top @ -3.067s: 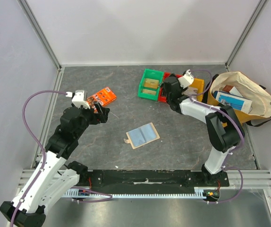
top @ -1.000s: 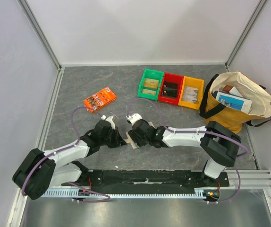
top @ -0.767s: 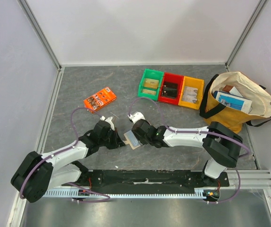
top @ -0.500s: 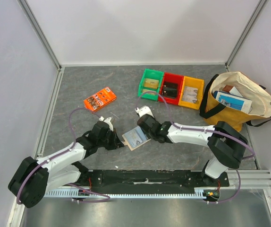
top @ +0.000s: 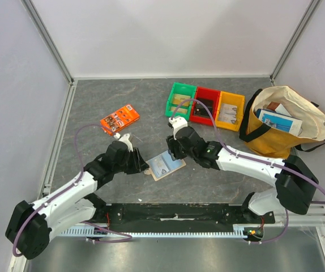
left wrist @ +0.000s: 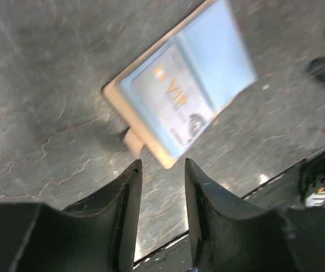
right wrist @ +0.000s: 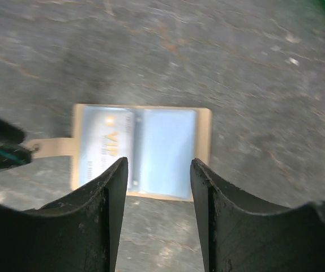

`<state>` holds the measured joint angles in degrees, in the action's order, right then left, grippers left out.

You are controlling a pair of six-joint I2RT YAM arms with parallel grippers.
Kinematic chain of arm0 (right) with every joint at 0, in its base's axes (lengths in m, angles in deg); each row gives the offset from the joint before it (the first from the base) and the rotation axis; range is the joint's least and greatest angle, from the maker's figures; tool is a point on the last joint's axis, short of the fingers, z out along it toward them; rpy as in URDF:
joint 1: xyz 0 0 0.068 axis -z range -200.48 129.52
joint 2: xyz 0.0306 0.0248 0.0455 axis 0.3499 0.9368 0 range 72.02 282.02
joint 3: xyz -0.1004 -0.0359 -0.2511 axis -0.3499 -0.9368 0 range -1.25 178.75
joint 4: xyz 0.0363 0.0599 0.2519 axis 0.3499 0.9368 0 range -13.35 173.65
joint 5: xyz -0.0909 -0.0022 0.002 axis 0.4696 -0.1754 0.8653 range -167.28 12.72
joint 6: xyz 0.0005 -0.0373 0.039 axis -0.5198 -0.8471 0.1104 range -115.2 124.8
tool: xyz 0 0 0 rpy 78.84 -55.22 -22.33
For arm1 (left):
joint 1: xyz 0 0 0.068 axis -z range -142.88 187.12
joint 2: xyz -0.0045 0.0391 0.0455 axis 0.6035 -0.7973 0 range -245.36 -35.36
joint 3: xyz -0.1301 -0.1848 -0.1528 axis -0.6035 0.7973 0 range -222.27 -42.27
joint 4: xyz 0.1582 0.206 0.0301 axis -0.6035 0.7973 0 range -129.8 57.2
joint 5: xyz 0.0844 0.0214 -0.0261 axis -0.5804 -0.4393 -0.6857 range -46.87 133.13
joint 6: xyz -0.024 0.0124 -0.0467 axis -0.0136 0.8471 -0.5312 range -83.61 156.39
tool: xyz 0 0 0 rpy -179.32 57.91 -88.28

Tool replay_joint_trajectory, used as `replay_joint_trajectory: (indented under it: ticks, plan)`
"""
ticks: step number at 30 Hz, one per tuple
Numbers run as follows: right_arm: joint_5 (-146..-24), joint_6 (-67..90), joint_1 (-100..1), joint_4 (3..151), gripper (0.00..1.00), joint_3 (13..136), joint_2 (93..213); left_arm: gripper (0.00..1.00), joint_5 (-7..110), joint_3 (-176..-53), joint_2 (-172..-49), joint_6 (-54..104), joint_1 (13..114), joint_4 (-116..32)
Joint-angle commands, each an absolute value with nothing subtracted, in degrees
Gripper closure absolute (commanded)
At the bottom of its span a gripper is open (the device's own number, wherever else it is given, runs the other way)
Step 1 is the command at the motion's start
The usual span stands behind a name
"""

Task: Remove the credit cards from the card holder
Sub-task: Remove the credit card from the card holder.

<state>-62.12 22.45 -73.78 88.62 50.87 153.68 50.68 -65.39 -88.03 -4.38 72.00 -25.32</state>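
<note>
The card holder lies open and flat on the grey table, beige rim and tab showing. One whitish credit card printed "VIP" sits in it; the half beside it is the holder's own plain pale blue inside. My left gripper is open and empty, just left of the holder's tab. In the left wrist view the holder lies ahead of the fingertips. My right gripper is open and empty, hovering above the holder's far edge. In the right wrist view the holder shows between the fingers.
An orange picture packet lies at the left. Green, red and yellow bins stand at the back. A cloth tote bag with items sits at the right.
Both arms came in to the holder from the sides, and it shifted and turned a little. In the last half second the right gripper lifted back off it; both grippers stand open.
</note>
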Motion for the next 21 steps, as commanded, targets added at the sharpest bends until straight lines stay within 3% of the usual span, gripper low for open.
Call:
replay_joint_trajectory:
  ticks: [1, 5, 15, 21]
  plan:
    - [-75.33, 25.0, -73.66, 78.43, 0.45, 49.2, 153.4, 0.57, 47.44, -73.03, -84.32, -1.67, 72.28, -23.45]
    - [-81.66, 28.43, -71.9, 72.63, 0.48, 47.01, 155.68, 0.59, 50.68, -75.41, -85.45, -2.36, 72.19, -26.16]
    - [-93.54, 35.47, -66.1, 60.4, 0.6, 39.71, 161.75, 0.78, 58.59, -70.49, -98.63, -7.64, 72.28, -42.25]
    - [-97.05, 37.67, -64.17, 55.83, 0.63, 37.43, 165.09, 0.86, 56.49, -67.68, -104.0, -8.43, 72.19, -44.81]
